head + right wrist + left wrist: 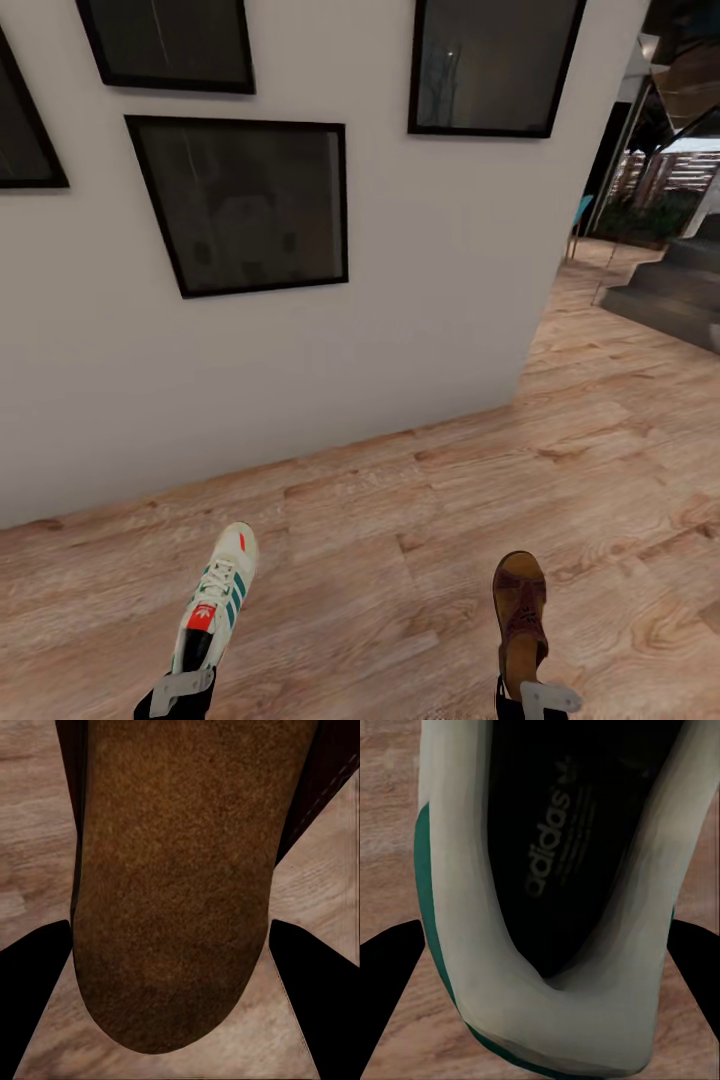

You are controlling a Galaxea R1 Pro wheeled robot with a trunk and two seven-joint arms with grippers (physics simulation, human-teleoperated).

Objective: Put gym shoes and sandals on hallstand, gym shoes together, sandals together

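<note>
One white gym shoe [215,600] with green stripes and a red tongue patch sticks out from my left gripper [183,688], which is shut on its heel end. In the left wrist view the shoe's dark inside [562,847] sits between the black fingers [386,997]. My right gripper [538,695] is shut on the heel end of one brown sandal [520,620]. Its tan footbed [176,870] lies between the right fingers [315,997]. Both shoes hang above the wood-plank corridor floor [400,520]. The hallstand, the other gym shoe and the other sandal are out of view.
A light grey wall [430,300] with several dark framed pictures [245,205] stands straight ahead and ends at a corner on the right. Past that corner the floor runs on to dark grey stairs [675,285] at the far right.
</note>
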